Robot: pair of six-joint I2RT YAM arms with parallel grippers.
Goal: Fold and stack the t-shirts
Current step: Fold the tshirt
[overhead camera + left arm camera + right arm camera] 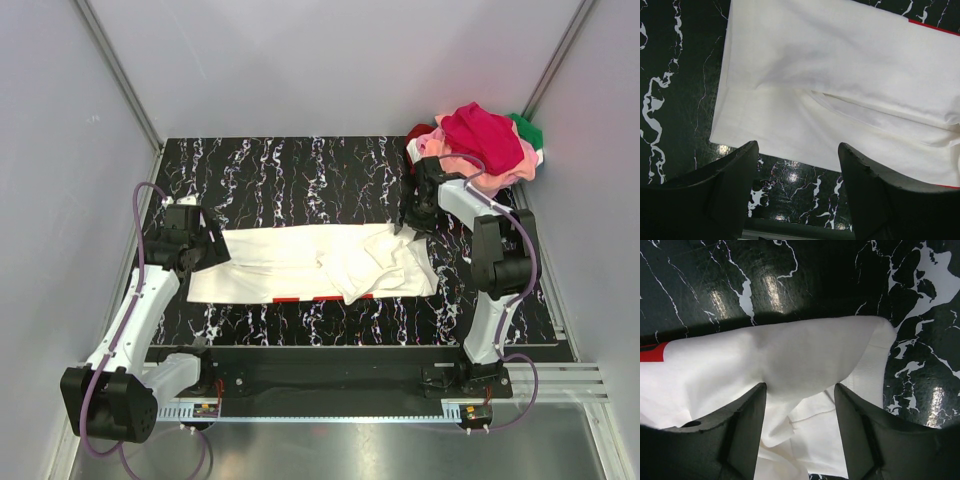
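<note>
White t-shirt [310, 262] laid out mid-frame on marbled table [300, 165], left gripper [208, 246] gaping at its left end, right gripper [408, 222] gaping over its upper right corner, other t-shirts [485, 145] heaped upper right.

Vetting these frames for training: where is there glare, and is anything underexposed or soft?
Left wrist: lamp glints on the glossy marble-patterned tabletop; white t-shirt bright, creases readable; left gripper dark, nearly featureless. Right wrist: larger glare patches on the tabletop; right gripper equally underexposed. Top external: even light, sharp, no glare on the cloth.
</note>
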